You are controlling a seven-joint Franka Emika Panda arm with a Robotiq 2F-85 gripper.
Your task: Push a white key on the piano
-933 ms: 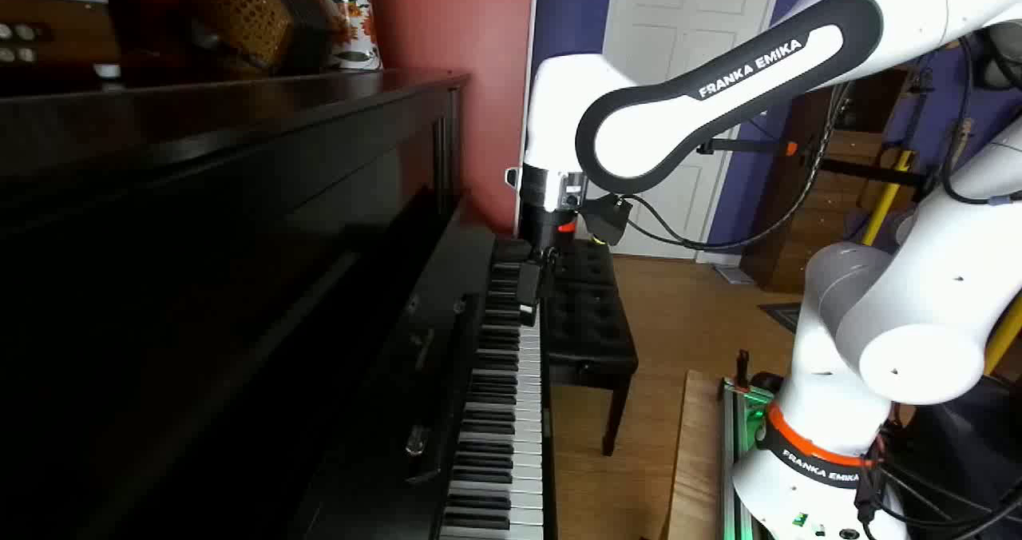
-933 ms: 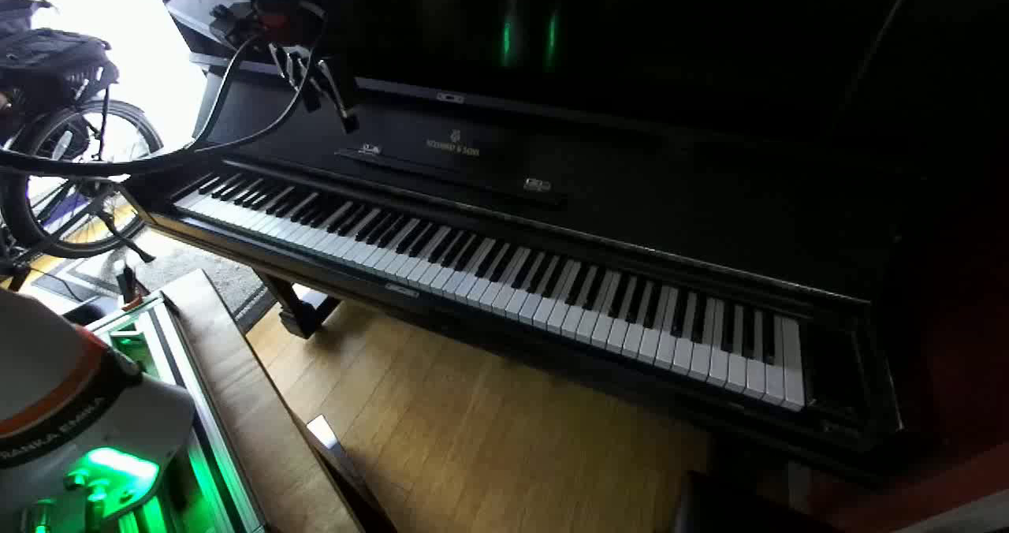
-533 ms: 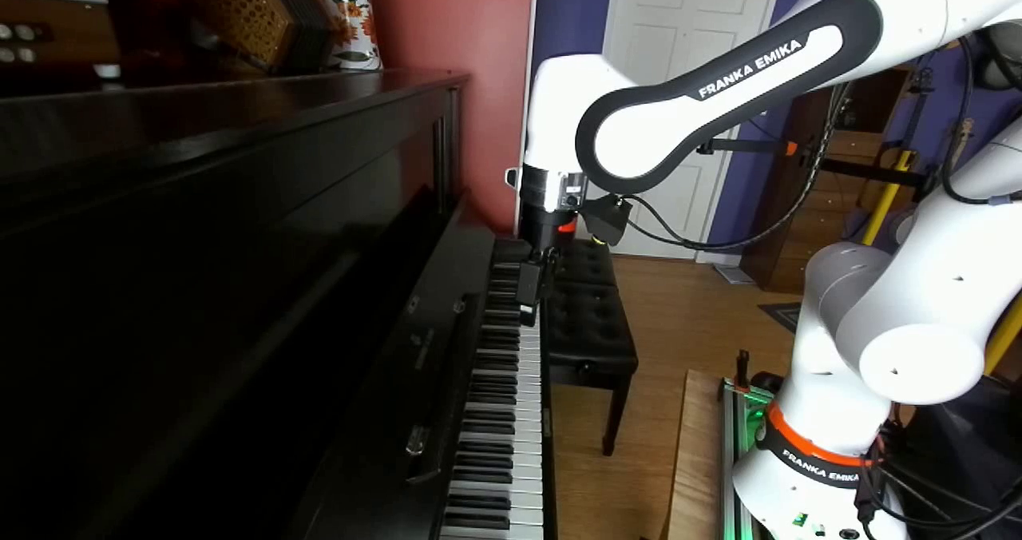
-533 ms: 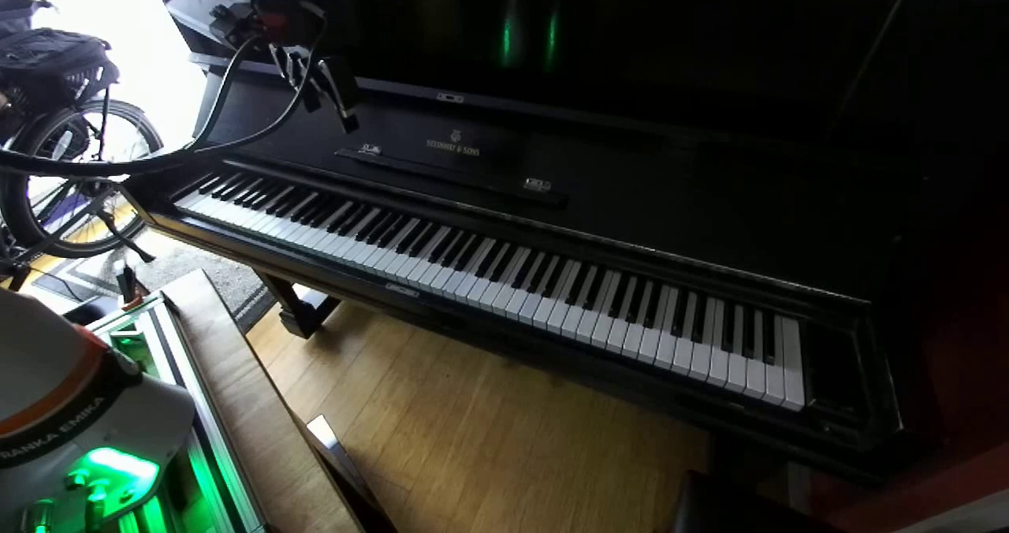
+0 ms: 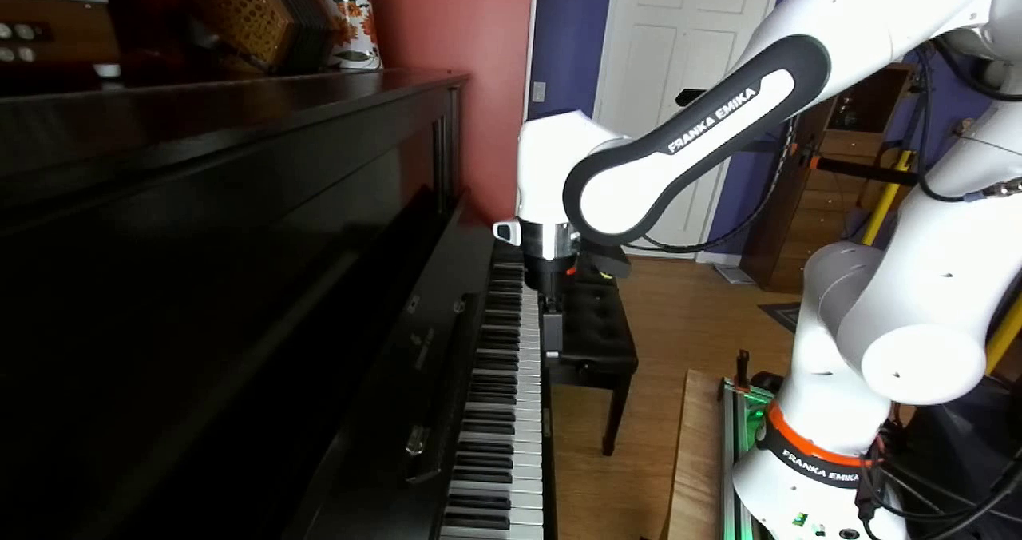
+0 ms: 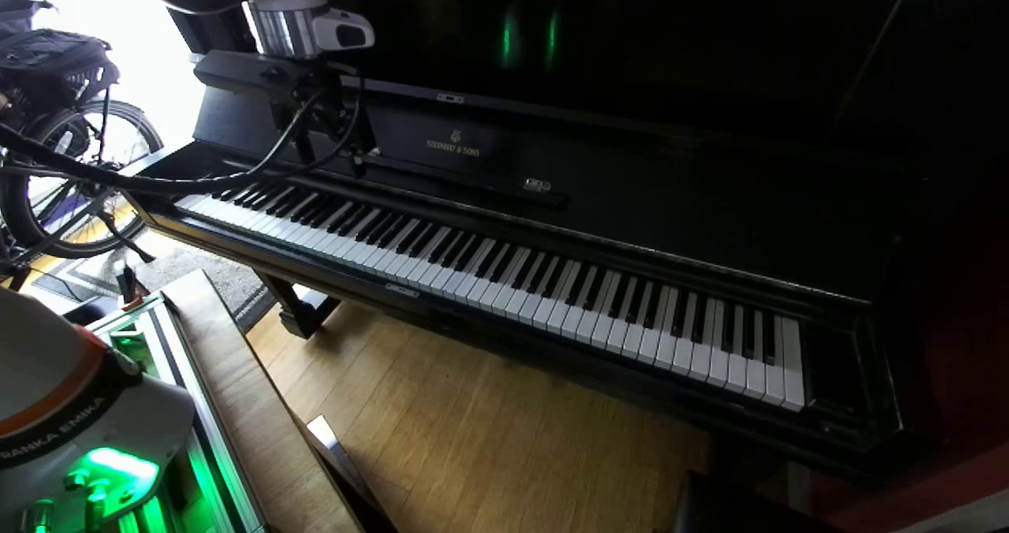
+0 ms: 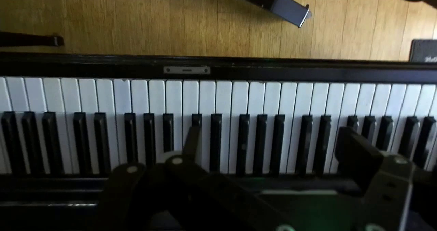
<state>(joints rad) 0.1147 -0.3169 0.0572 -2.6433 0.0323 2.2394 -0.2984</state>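
White arm [image 5: 703,133] extends toward the piano [image 6: 670,194], wrist [image 5: 548,240] vertical. Gripper [image 7: 268,144] points down over the keys [image 7: 223,96]; its fingers [image 7: 356,155] stand wide apart.

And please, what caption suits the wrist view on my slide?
Open pincer above the piano: white keys, black keys, and wooden floor beyond.

Site looks like a home: in an exterior view, upright piano [image 5: 303,260] at 9 o'clock, panelled door [image 5: 679,57] near 1:30; bicycle [image 6: 72,137] near 9:30 in an exterior view.
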